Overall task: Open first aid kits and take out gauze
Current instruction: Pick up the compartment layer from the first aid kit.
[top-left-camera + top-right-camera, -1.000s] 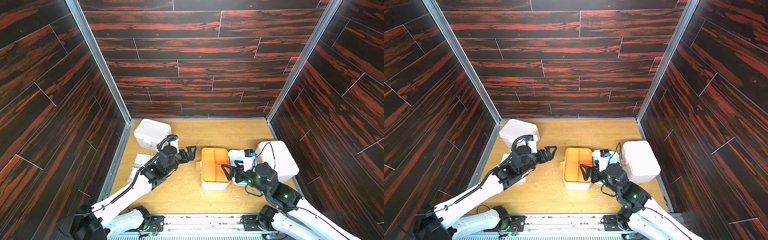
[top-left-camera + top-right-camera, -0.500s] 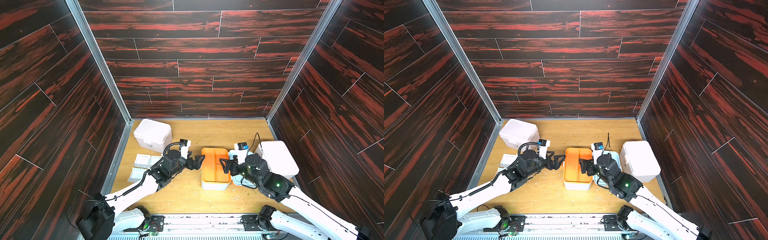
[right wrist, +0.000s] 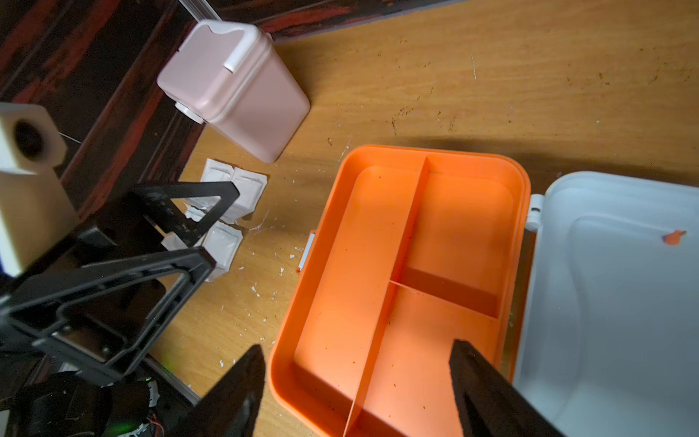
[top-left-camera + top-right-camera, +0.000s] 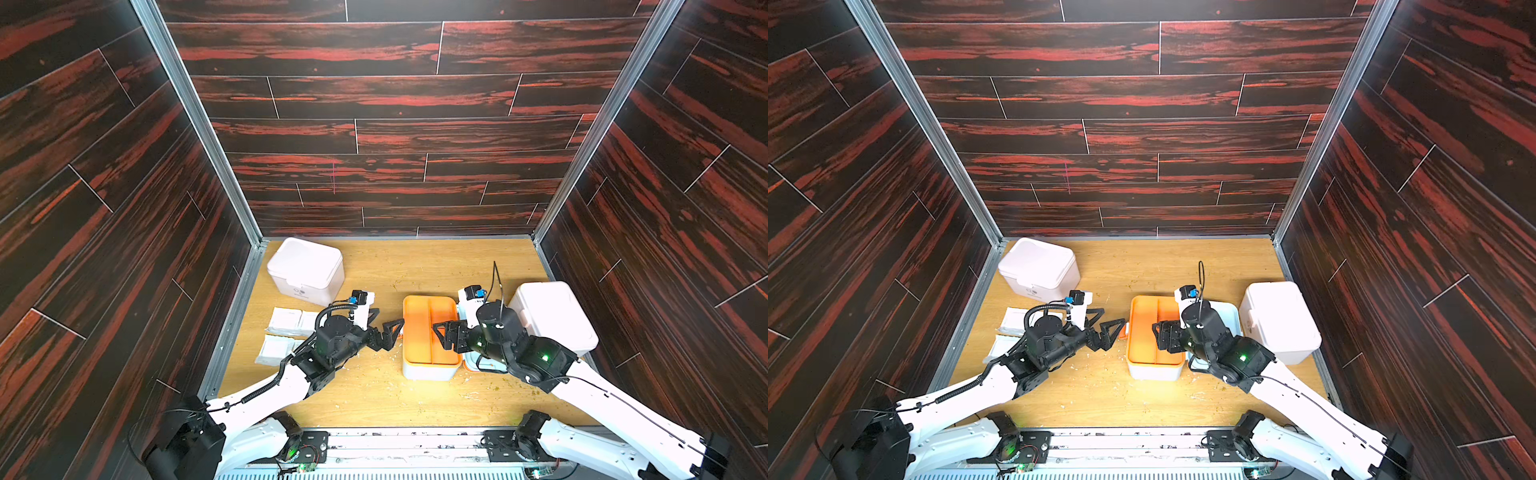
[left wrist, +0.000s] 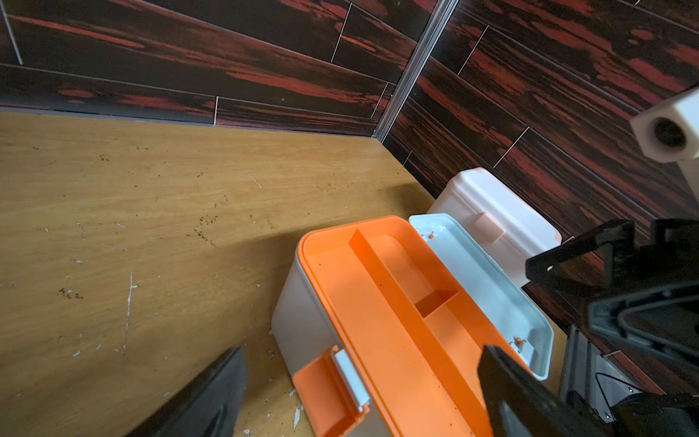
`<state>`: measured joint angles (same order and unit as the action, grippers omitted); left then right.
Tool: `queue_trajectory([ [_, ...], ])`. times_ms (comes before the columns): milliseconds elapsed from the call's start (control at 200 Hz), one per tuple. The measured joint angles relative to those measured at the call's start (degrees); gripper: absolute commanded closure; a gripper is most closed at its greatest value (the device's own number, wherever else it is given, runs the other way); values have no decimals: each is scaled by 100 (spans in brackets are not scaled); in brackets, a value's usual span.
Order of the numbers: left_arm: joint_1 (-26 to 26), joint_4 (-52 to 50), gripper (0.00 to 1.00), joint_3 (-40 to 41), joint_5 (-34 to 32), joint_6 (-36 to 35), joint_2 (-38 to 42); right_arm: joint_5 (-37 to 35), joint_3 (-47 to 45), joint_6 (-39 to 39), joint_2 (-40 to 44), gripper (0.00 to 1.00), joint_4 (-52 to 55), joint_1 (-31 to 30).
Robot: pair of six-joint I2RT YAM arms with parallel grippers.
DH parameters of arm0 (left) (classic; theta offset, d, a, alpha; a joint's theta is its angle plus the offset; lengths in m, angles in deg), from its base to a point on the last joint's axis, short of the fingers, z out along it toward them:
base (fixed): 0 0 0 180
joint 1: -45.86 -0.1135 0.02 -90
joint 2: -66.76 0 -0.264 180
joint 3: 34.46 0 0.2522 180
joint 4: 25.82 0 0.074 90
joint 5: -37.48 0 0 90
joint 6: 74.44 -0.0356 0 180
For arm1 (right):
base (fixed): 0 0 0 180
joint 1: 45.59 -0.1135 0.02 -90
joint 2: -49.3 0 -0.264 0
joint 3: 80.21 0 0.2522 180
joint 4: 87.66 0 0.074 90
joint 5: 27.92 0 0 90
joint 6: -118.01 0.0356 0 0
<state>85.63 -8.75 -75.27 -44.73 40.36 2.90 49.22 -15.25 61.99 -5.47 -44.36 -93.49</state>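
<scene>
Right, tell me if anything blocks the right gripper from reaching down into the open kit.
Yes: the orange tray fills the mouth of the open kit, directly under the right gripper, whose jaws stand apart and empty. Its compartments look empty; anything beneath it is hidden. The lid is swung aside, out of the way.

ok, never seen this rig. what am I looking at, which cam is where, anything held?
Two white robot arms at a wooden table. Two pictures look down from overhead, nearly identical; the other two come from cameras on the wrists. Mid-table: an open kit, its orange tray bare, lid flipped aside. The back-left kit and right-side kit are closed. Gauze packets lie by the back-left one. Their black two-finger claws, left gripper and right gripper, are both open, holding nothing.
</scene>
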Motion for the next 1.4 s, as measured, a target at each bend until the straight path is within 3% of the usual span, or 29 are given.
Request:
queue_trajectory([
  [205,0,149,0,11,2,-17,-98,-179,542,179,-553,36,461,0],
  [466,2,175,0,50,24,-20,-52,-531,1342,433,-1843,52,940,0],
  [671,4,118,0,70,33,-105,280,-953,1786,568,-2640,56,1213,0],
  [1036,4,48,0,70,37,-168,356,-933,2159,579,-3683,61,1154,0],
  [1397,4,52,0,70,105,-103,348,-1128,2299,660,-4124,76,1165,0],
])
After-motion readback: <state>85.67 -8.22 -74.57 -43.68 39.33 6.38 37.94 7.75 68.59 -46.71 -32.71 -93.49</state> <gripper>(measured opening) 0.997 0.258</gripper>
